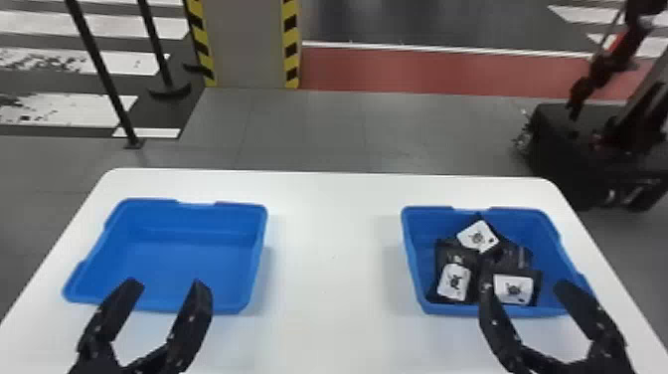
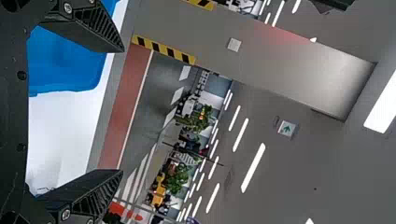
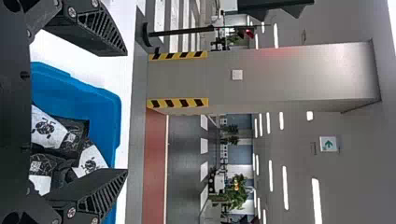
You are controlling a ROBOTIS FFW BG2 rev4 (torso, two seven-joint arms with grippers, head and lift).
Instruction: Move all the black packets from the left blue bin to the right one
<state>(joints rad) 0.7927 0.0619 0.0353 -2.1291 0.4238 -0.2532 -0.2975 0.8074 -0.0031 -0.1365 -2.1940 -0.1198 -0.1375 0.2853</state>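
One white bench (image 1: 333, 248) with rounded corners, carrying two blue plastic bins set well apart. Item: left bin (image 1: 189, 261), rectangular and shallow, notched along its far rim, its blue floor in view. Item: right bin (image 1: 549, 248), of like form, upright. Contents of the latter: a heap of black packets (image 1: 455, 282) with white labels, at least three labels showing, one packet tilted toward the far wall, others nearer the front, some overlapping. Item: left black pincer (image 1: 166, 285), two flat fingers standing apart, nothing between them, seen across the left bin's near rim. Item: right black pincer (image 1: 525, 285), likewise apart, nothing gripped, seen across the right bin's near rim. Behind: a grey pillar (image 1: 248, 45) edged in yellow-and-black stripes, a red floor strip (image 1: 422, 72) and dark wheeled machinery (image 1: 571, 149) at the right.
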